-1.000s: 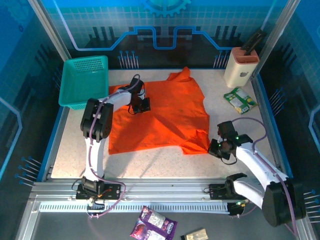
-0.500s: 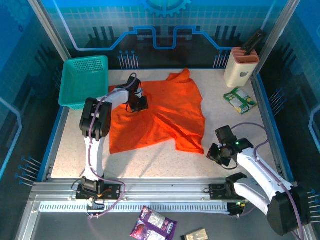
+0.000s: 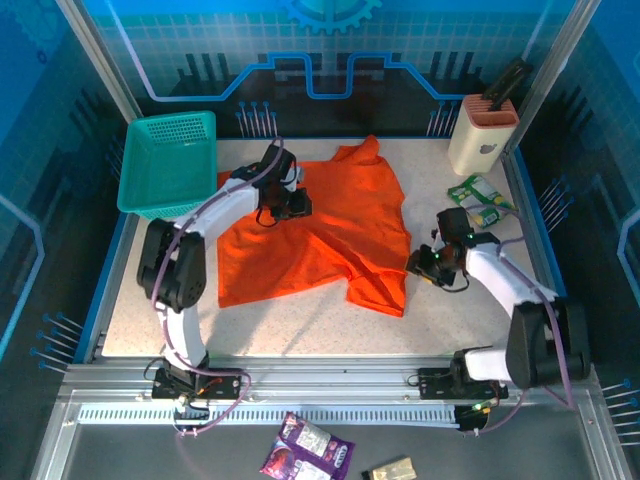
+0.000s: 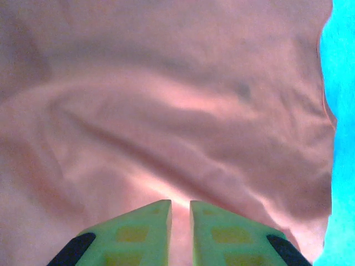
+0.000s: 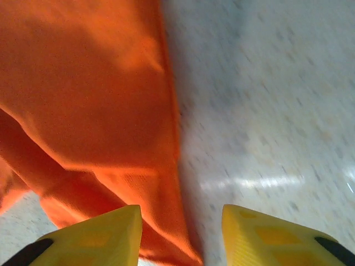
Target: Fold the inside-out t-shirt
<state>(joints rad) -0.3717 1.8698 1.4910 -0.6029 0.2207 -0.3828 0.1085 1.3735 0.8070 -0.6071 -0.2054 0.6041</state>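
Observation:
The inside-out t-shirt [image 3: 325, 225], plain bright orange, lies spread on the speckled table [image 3: 300, 325], its lower right corner bunched and turned in. My left gripper [image 3: 292, 205] hovers over the shirt's upper left part. In the left wrist view its green fingertips [image 4: 150, 219] stand a narrow gap apart, with rumpled orange cloth [image 4: 166, 111] beneath. My right gripper [image 3: 420, 265] is at the shirt's right edge. In the right wrist view the yellow jaws of this gripper [image 5: 180, 221] stand about half open over the shirt's hem [image 5: 111, 111] and bare table [image 5: 266, 111].
A teal plastic basket [image 3: 168, 160] stands at the back left. A pale holder [image 3: 482, 132] is at the back right, with a green packet [image 3: 480, 197] in front of it. Small packets [image 3: 308, 448] lie below the arm bases, off the table.
Both grippers have opened. The right gripper shifted a little towards the back along the shirt's right edge. The shirt's lower right corner has been drawn inward and left bunched.

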